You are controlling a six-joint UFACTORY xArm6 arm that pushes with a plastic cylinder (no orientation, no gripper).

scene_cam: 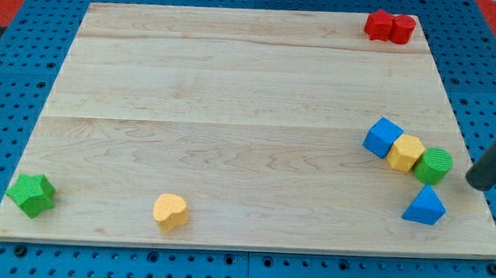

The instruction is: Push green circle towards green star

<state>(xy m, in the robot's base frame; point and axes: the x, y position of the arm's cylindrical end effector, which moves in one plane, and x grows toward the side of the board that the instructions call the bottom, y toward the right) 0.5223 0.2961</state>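
The green circle (433, 165) lies near the board's right edge, touching a yellow block (406, 153) on its left. The green star (32, 194) sits at the board's bottom left corner, far across the board. My tip (479, 183) is the lower end of the dark rod coming in from the view's right edge. It stands just right of the green circle, slightly lower, with a small gap between them.
A blue cube (383, 137) touches the yellow block's upper left. A blue triangle (424, 206) lies below the green circle. A yellow heart (170, 212) sits near the bottom edge. Two red blocks (389, 27) sit at the top right. The wooden board (233, 96) ends close to my tip.
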